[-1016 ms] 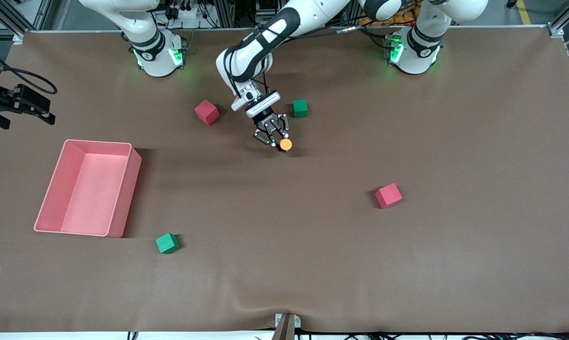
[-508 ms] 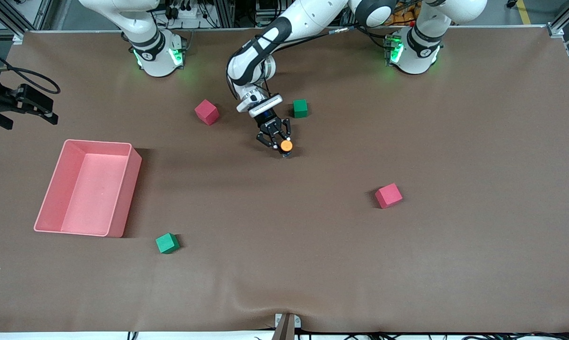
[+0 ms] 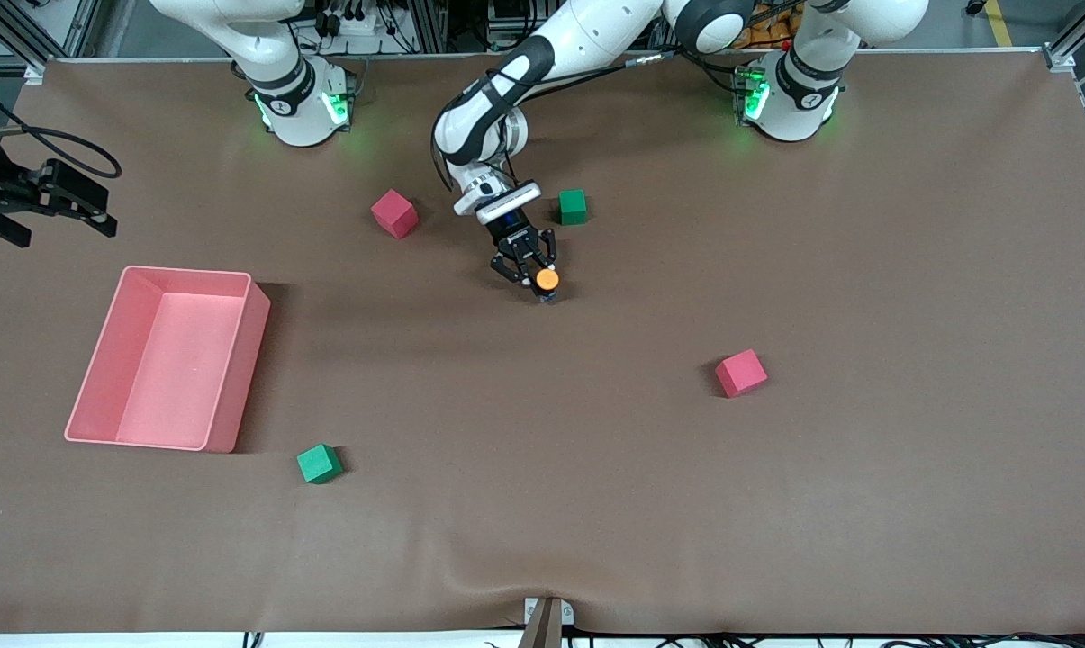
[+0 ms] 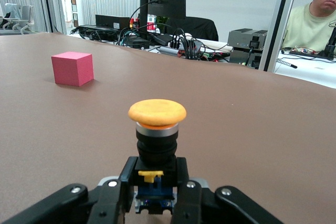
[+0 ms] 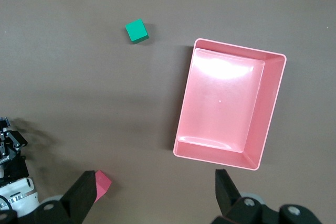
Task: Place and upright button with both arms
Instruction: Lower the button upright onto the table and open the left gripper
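Note:
The button has a round orange cap and a black body with blue bits. It stands upright, cap up, in my left gripper, low over the middle of the table, between a green cube and a pink cube. In the left wrist view the fingers are shut on the button's black base, with the left gripper just above the brown mat. I cannot tell whether the base touches the mat. My right gripper hangs open and empty, high over the right arm's end of the table; in its own view the right gripper holds nothing.
A pink bin sits toward the right arm's end, also shown as the bin. Pink cubes and green cubes lie scattered. One pink cube shows in the left wrist view.
My left gripper has come down toward the mat with the button still in it. The right gripper has drifted slightly and stays open.

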Motion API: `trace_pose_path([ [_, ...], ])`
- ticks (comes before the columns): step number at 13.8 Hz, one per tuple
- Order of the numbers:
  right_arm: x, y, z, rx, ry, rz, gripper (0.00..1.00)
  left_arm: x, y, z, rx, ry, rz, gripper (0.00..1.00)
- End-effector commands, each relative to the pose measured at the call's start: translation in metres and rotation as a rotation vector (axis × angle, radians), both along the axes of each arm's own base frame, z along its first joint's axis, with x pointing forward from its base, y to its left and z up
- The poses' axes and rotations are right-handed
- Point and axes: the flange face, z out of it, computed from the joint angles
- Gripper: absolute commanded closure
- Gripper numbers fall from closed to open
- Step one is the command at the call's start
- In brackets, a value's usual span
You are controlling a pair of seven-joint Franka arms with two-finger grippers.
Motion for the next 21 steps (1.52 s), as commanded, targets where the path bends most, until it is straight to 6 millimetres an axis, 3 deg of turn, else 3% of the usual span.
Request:
trace_pose_path([
  [1,-0.001,0.001,0.003,0.015,-0.008,0.007,0.00,0.000,-0.003,-0.009,0.006,-0.042,-0.014,1.00],
  [7,-0.001,0.001,0.003,0.016,-0.008,0.007,0.00,0.003,-0.004,-0.018,0.014,-0.048,-0.046,0.99],
  [9,-0.001,-0.003,0.002,0.016,-0.003,0.000,0.00,0.004,-0.004,-0.019,0.008,-0.044,-0.049,0.91],
  [19,-0.001,-0.005,0.002,0.015,-0.003,-0.004,0.00,0.008,-0.001,-0.028,0.005,-0.039,-0.058,0.88],
  [21,-0.001,-0.004,0.002,0.015,-0.003,-0.002,0.00,0.008,-0.001,-0.028,0.008,-0.038,-0.059,0.82],
])
